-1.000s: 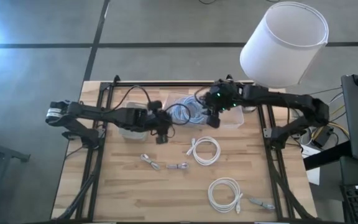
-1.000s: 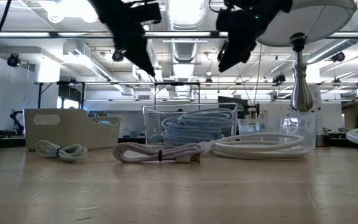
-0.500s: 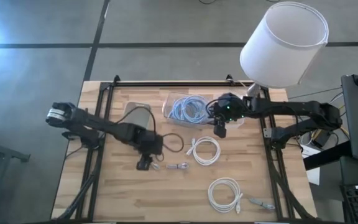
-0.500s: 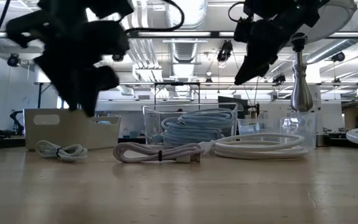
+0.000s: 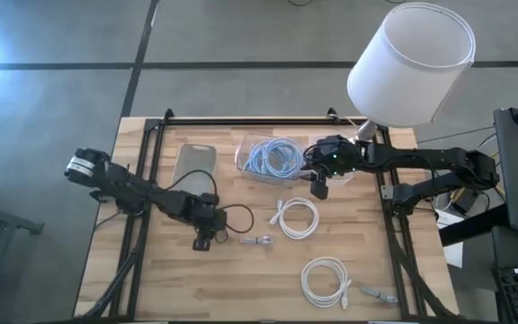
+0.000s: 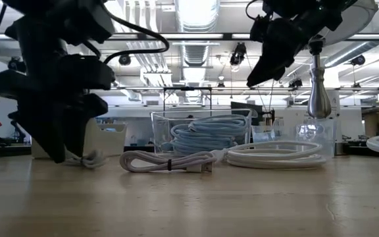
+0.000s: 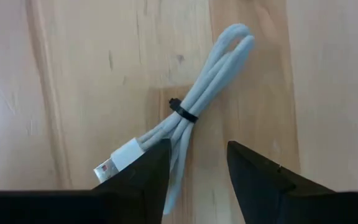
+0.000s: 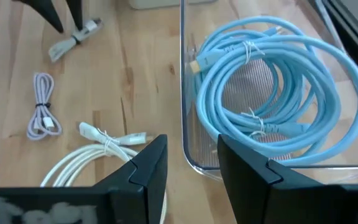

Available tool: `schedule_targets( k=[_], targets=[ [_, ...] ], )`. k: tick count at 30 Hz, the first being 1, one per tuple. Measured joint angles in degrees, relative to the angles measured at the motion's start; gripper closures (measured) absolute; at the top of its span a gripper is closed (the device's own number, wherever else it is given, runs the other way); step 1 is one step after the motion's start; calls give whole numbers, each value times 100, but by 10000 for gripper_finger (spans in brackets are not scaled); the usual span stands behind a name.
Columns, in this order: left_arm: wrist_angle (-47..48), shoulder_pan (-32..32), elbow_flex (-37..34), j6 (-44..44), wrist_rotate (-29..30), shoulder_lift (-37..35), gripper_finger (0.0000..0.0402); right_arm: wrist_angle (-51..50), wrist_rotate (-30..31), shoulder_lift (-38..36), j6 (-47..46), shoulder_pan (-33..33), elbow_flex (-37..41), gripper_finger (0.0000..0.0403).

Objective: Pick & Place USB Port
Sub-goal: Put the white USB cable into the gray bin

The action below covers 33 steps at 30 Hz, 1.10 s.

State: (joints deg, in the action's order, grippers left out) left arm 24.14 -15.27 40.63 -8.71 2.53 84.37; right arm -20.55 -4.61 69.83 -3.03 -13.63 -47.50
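A small white USB cable [image 7: 185, 124], bundled with a black tie, lies flat on the wooden table; it also shows as the cable [image 5: 216, 236] in the high view. My left gripper [image 7: 197, 180] is open and low over it, pointing down, with a finger on each side of the plug end [image 7: 120, 160]. In the low view the left gripper [image 6: 58, 148] reaches almost to the tabletop beside the bundle [image 6: 87, 158]. My right gripper [image 5: 320, 189] is open and hangs in the air at the near right corner of the clear bin [image 5: 272, 157]. My left gripper straddles the cable from above near its plug end [image 7: 173, 180]. Its fingers lie across the bundle, which rests flat on the table. I cannot tell whether either finger touches it.
The clear bin [image 8: 185, 124] holds coiled blue cables [image 8: 272, 93]. A white tray [image 5: 194, 164] sits left of it. A small purple bundle [image 5: 257, 240], two white coils [image 5: 297, 216] [image 5: 324, 281] and an adapter [image 5: 380, 292] lie nearer. A lamp with a white shade [image 5: 412, 63] stands at the far right.
My left gripper has swung from beside the white tray toward the table's near edge and come down over the small white bundle, staying open. My right gripper has moved a little from over the bin toward the near right and then held still. The small white bundle has shifted a little to the right; the other cables have not moved.
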Motion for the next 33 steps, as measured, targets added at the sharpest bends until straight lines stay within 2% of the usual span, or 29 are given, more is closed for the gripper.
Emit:
schedule_targets(
  k=[6, 10, 14, 24, 33],
  targets=[
    [-543, 0, -129, 1, 12, -10, 256, 4, -10, -1, 18, 0, -7, 269],
    [-658, 0, 35, 415, 165, -10, 265, 15, -10, 1, 132, 0, -7, 273],
    [-607, 0, 25, 651, 498, -10, 273, 15, -10, 1, 173, 1, -7, 275],
    [-562, 7, -95, 472, 524, 21, 290, 15, -10, 1, 166, 1, -7, 268],
    [-1044, 7, -494, 445, 543, 78, 353, 13, -10, 2, 151, 1, -7, 278]
  ],
)
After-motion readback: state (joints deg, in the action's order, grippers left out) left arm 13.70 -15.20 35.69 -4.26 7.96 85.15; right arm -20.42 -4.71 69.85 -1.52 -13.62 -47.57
